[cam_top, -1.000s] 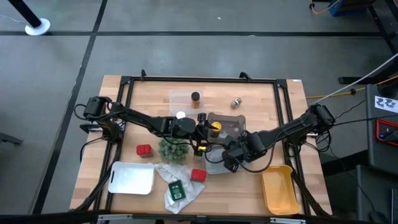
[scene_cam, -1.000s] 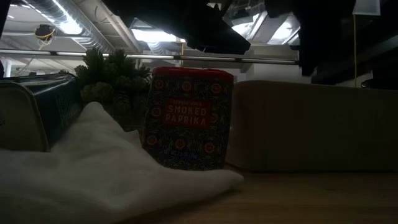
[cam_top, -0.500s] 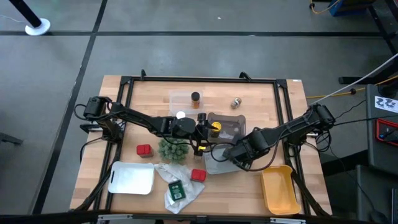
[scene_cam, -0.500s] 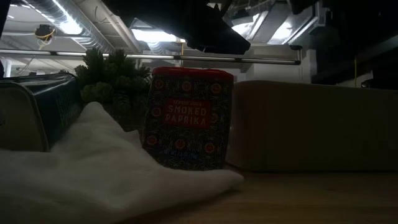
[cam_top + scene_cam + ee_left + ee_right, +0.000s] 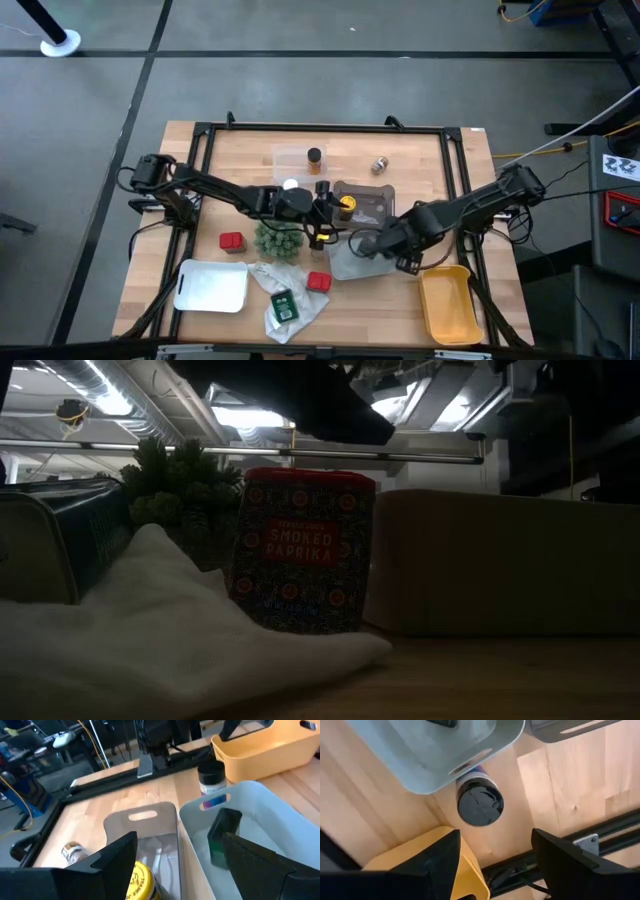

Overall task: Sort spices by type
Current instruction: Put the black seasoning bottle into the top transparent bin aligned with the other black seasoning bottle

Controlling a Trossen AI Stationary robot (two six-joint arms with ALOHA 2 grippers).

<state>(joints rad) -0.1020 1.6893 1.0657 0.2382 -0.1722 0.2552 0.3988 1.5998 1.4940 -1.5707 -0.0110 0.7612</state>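
Note:
My left gripper (image 5: 328,215) (image 5: 177,837) hangs open over the grey tray (image 5: 145,835) at mid-table. A yellow-capped jar (image 5: 137,880) (image 5: 345,205) sits between its fingers, close to one of them; I cannot tell whether it touches. Beside it, the pale tray (image 5: 200,810) holds a dark block (image 5: 225,835). My right gripper (image 5: 492,850) (image 5: 385,245) points straight down, open, above a black-capped jar (image 5: 480,802) (image 5: 211,777). This jar stands upright on the wood between the pale tray (image 5: 435,755) and the yellow bin (image 5: 450,865).
A red paprika tin (image 5: 300,550) (image 5: 319,281), a white cloth with a green tin (image 5: 283,305), a green plant (image 5: 278,240), another red tin (image 5: 231,241), a white tray (image 5: 212,285), a brown jar (image 5: 315,156) in a clear tray, and a small jar lying down (image 5: 380,165).
My right gripper has risen and drawn back toward the table's right edge, tipping until it points straight down; its fingers stay open. The left arm has kept still.

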